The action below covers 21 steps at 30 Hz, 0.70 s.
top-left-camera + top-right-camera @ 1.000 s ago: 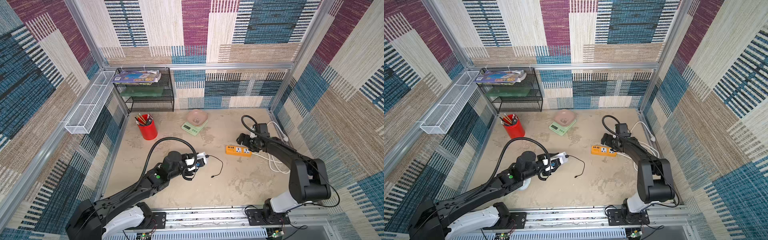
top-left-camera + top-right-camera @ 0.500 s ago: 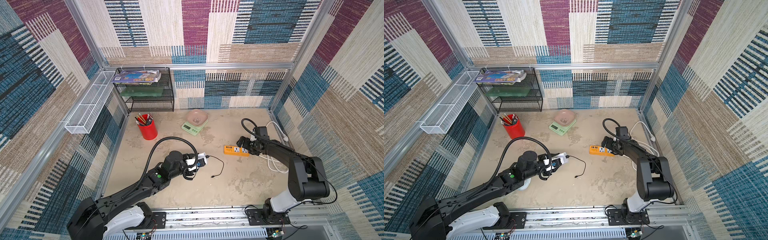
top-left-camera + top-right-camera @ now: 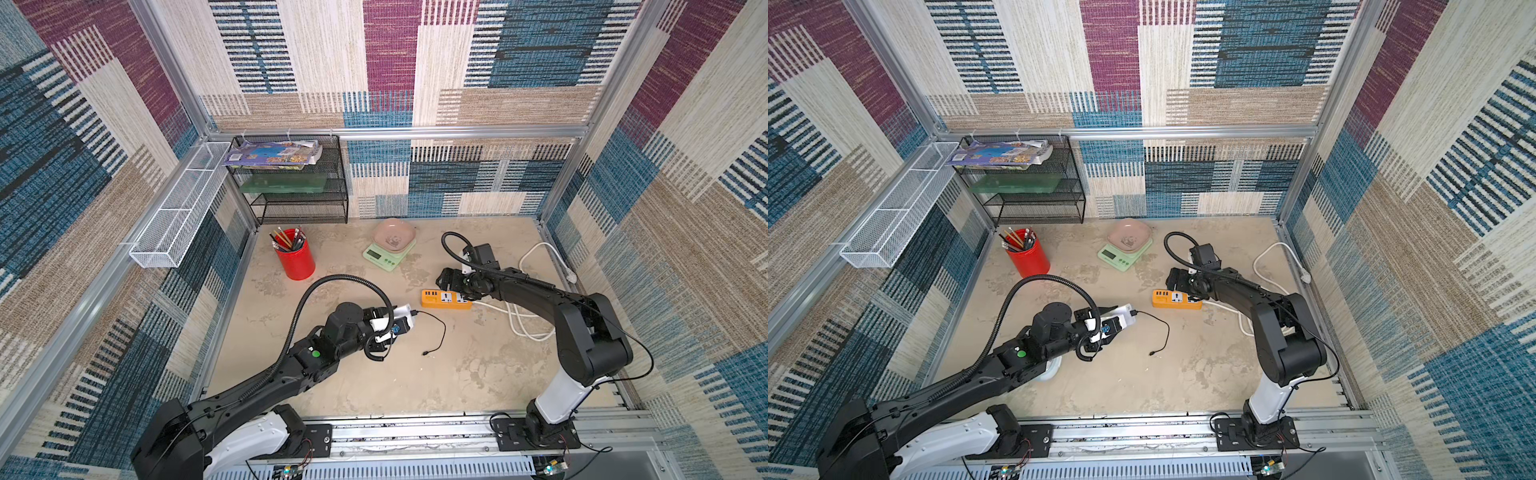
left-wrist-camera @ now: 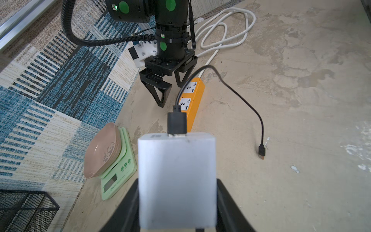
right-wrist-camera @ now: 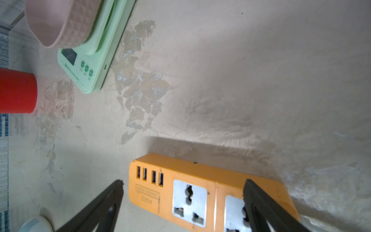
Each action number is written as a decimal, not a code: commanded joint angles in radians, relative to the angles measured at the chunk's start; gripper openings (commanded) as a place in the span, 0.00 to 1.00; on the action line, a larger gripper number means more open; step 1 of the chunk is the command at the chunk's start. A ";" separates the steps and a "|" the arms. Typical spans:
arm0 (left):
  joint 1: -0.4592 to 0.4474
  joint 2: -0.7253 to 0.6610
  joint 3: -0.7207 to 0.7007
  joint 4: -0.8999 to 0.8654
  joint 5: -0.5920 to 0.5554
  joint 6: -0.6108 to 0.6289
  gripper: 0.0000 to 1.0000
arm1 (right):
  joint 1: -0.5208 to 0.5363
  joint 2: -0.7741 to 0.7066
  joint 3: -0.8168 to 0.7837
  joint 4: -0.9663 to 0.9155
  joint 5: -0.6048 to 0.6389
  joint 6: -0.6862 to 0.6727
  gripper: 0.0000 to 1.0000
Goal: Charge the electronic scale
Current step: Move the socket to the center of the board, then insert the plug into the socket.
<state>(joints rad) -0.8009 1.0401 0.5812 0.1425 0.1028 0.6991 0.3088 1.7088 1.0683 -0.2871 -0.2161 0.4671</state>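
Observation:
The electronic scale (image 3: pixel 388 254) (image 3: pixel 1124 254) is mint green and carries a pink panda tray (image 3: pixel 394 237). It stands at the back middle of the table and also shows in the left wrist view (image 4: pixel 116 172) and right wrist view (image 5: pixel 88 66). My left gripper (image 3: pixel 397 324) (image 4: pixel 177 200) is shut on a white charger block (image 4: pixel 176 176). A black cable (image 4: pixel 241 100) runs from the block, and its free plug (image 3: pixel 426 353) lies on the table. My right gripper (image 3: pixel 451 280) (image 5: pixel 183 181) is open above the USB end of the orange power strip (image 3: pixel 446 300) (image 5: pixel 200 190).
A red pencil cup (image 3: pixel 296 259) stands left of the scale, with a black wire rack (image 3: pixel 291 183) behind it. A white wire basket (image 3: pixel 178 216) hangs on the left wall. The strip's white cord (image 3: pixel 528 324) loops at the right. A pale-blue clock (image 3: pixel 1050 370) lies under my left arm.
My right gripper has moved left along the power strip toward its USB end, and the strip has shifted left with it. The left arm and the charger block have stayed put.

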 commanded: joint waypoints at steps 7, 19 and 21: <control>0.001 0.021 -0.006 0.072 0.007 -0.035 0.45 | 0.091 -0.213 -0.030 0.109 -0.189 -0.008 0.90; 0.000 0.039 -0.001 0.163 0.011 -0.106 0.45 | 0.266 -0.471 -0.219 0.291 -0.386 -0.051 0.86; 0.000 0.031 0.003 0.163 0.018 -0.114 0.45 | 0.288 -0.480 -0.239 0.301 -0.390 -0.065 0.84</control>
<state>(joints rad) -0.8009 1.0790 0.5739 0.2497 0.1051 0.6231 0.5766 1.2415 0.8467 -0.0578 -0.5674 0.4347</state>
